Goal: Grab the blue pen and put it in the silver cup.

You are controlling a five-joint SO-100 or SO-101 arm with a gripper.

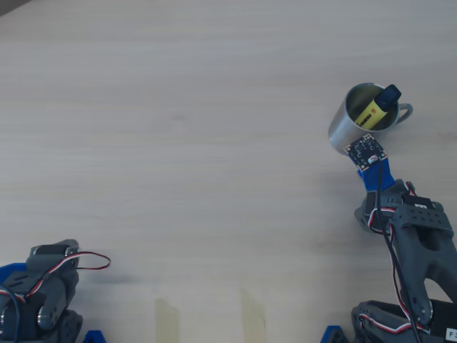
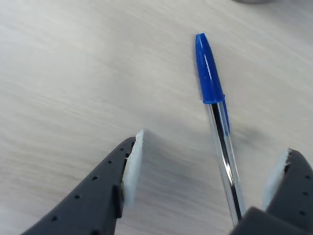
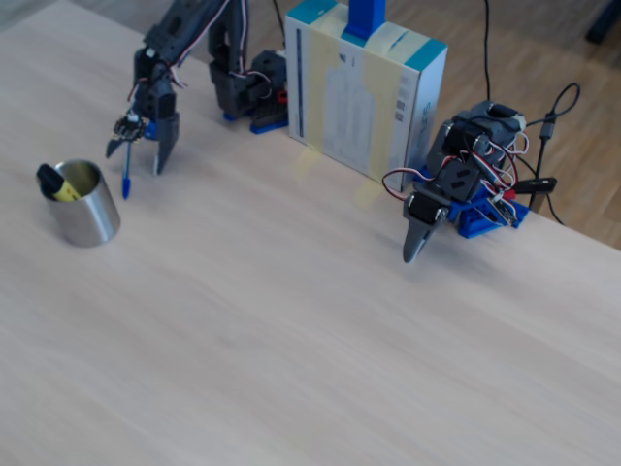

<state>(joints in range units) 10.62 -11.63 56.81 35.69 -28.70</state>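
Dark grey plastic arm [image 3: 189,39] with red, white and black wires; white pads [image 2: 133,164] inside the jaws; blue base [image 3: 262,121].

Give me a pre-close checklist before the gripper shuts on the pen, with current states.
1. Jaws open: ok, the gripper fingers stand wide apart in the wrist view.
2. Pen between the fingers: ok, the blue pen lies between them, nearer the right finger in that view.
3. Fingers clear of the pen: ok, no contact visible.
4. Gripper low enough to pinch the barrel: cannot tell.
5. Cup upright: ok, the silver cup stands on the table.
6. Cup has room: ok, only a yellow highlighter leans inside.
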